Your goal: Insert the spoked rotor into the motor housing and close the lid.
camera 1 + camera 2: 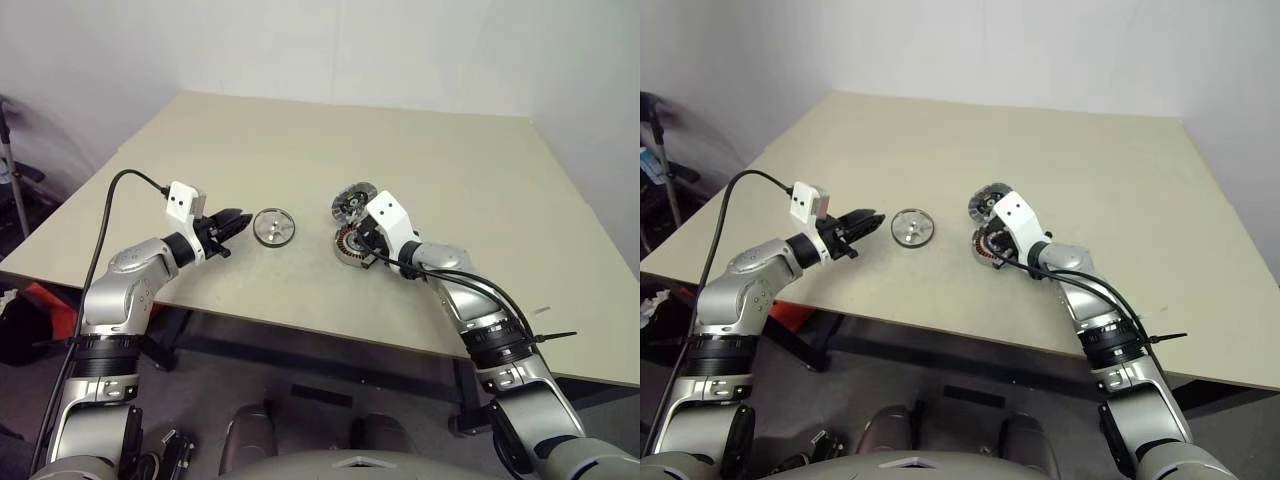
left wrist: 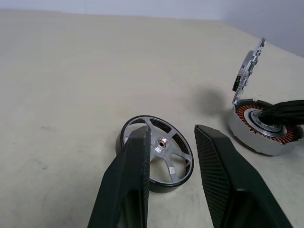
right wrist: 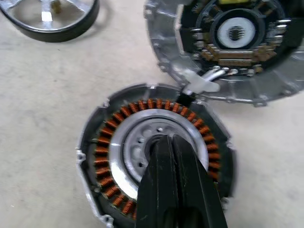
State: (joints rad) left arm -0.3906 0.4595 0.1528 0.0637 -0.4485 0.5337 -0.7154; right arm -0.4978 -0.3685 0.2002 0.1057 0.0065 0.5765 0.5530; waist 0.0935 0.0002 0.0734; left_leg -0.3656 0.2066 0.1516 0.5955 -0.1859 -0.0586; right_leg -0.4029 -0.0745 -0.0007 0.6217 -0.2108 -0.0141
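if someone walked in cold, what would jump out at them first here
The motor housing with its ring of copper windings lies open on the table, its lid swung up behind it and the shut right gripper poking into its centre. Beside it lies the shiny spoked rotor, with the left gripper open just short of it.

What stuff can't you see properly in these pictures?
- Middle of the motor housing: the shut right gripper covers it in the right wrist view, so I can't tell if it touches.
- Near rim of the spoked rotor: hidden behind the left gripper's fingers in the left wrist view.
- The lid: cut off by the right wrist view's edge.
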